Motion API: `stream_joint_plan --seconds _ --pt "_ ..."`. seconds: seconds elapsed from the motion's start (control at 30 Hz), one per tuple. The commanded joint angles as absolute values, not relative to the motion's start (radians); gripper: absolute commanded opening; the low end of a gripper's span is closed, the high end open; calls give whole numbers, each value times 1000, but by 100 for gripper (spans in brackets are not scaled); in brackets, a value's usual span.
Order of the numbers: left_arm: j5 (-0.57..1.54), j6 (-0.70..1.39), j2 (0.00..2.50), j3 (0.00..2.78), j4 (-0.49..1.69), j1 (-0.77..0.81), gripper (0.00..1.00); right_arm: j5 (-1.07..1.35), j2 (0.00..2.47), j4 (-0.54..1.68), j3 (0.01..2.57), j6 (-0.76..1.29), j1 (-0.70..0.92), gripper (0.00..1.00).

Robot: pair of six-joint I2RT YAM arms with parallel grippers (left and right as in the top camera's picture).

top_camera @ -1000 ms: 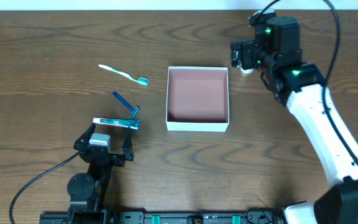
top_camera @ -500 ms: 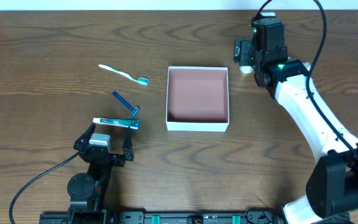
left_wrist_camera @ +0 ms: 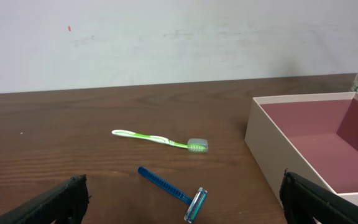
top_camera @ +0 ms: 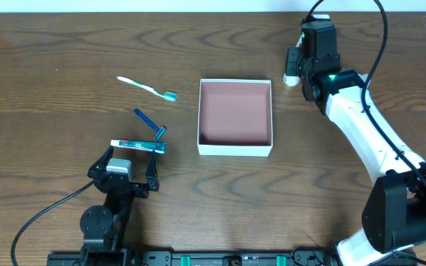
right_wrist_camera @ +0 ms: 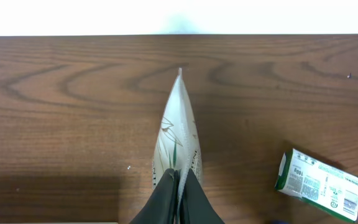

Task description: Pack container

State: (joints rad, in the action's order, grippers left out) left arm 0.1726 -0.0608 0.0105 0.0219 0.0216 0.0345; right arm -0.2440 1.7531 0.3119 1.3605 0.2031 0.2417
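The overhead view looks straight down on the whole surface point(top_camera: 50, 111). The left wrist view sits low, facing the wall point(left_wrist_camera: 166, 37), sharing toothbrush point(left_wrist_camera: 160, 140), razor point(left_wrist_camera: 166, 185) and container point(left_wrist_camera: 272, 149) with overhead. The right wrist view peers closely down at a white tube point(right_wrist_camera: 178, 130).

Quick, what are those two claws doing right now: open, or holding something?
Left gripper: open, holding nothing.
Right gripper: shut on the white tube with green print.
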Motion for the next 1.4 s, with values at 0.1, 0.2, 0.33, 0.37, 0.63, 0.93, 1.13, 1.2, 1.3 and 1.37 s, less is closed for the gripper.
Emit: stream_joint_plan --seconds 0.1,0.2,0.33,0.37,0.63,0.93,1.13,1.2,1.3,1.37 --pt "179 -75 5 4 56 36 98 -266 1753 310 1378 164 228 1" --pt "179 -75 5 4 56 36 98 -266 1731 315 1378 132 229 1" --pt "179 -75 5 4 56 36 98 -266 1671 322 1378 102 229 1" --pt "179 -75 5 4 56 36 98 -266 1650 326 1378 96 229 1" --pt "179 -75 5 4 56 36 98 -250 1457 380 1378 89 249 1" --pt "179 -75 5 4 56 36 98 -235 1309 436 1378 206 374 1" --pt "179 -75 5 4 56 36 98 -241 1308 454 1378 324 494 1" --pt "179 -75 5 4 56 36 98 -259 1318 459 1378 367 529 1" --pt "179 -75 5 4 56 36 98 -294 1336 465 1378 424 577 1" --pt "179 -75 5 4 56 36 98 -309 1350 474 1378 467 605 1"
